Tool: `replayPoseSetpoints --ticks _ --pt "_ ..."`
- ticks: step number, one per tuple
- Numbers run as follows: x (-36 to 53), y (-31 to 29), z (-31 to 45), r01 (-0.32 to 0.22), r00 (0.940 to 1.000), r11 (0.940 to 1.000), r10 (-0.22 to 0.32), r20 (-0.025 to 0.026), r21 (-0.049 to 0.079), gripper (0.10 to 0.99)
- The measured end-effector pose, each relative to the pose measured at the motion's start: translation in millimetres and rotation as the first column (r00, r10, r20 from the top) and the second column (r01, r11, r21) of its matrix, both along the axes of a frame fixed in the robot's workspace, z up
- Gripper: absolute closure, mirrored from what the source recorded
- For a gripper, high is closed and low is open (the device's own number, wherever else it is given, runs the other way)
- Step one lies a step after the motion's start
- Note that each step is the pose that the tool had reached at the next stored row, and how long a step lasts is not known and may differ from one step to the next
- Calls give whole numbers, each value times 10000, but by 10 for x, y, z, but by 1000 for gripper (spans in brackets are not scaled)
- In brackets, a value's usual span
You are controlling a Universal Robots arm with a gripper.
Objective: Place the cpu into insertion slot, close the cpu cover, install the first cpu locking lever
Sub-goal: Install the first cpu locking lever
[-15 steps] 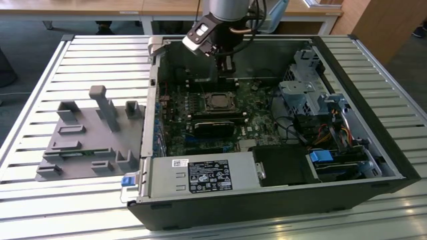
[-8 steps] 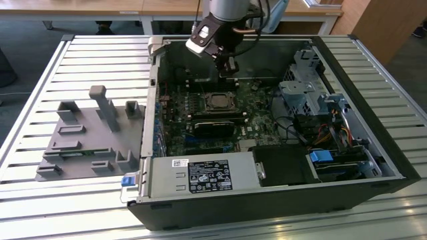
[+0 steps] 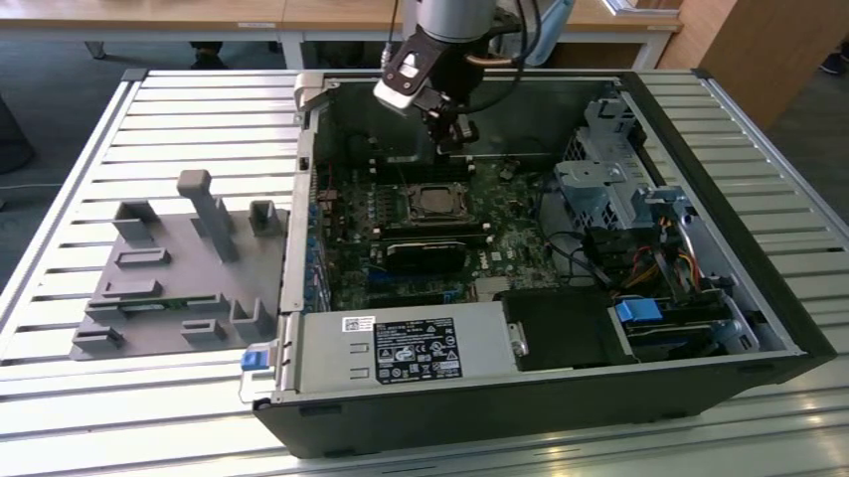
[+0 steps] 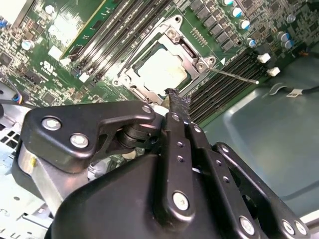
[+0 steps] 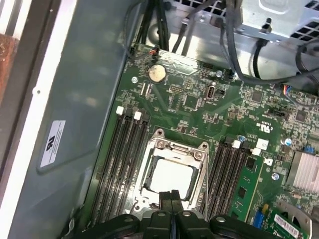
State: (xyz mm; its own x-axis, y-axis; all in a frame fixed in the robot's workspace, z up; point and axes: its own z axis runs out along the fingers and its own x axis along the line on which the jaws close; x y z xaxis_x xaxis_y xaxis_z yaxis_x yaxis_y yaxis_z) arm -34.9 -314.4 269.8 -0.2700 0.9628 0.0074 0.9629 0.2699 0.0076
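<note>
**Support surface: slatted metal table carrying two items.**
The table is built of pale parallel slats running across the frame and takes up nearly the whole exterior view. An open black computer case lies on its side from the centre to the right of the frame, open face upward, with its lower wall near the bottom edge. A grey moulded fixture block with upright posts and pockets sits at left centre, just beside the case's left wall. Slats show around both items at upper left, lower left and far right.
</note>
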Motion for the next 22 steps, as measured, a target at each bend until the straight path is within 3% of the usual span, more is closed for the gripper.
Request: replayPoseSetpoints --ticks 7,22 --pt "0 0 0 -450 9990 9990 450 0 0 980" --pt "0 -1 0 -745 9972 9972 745 0 -1 980"
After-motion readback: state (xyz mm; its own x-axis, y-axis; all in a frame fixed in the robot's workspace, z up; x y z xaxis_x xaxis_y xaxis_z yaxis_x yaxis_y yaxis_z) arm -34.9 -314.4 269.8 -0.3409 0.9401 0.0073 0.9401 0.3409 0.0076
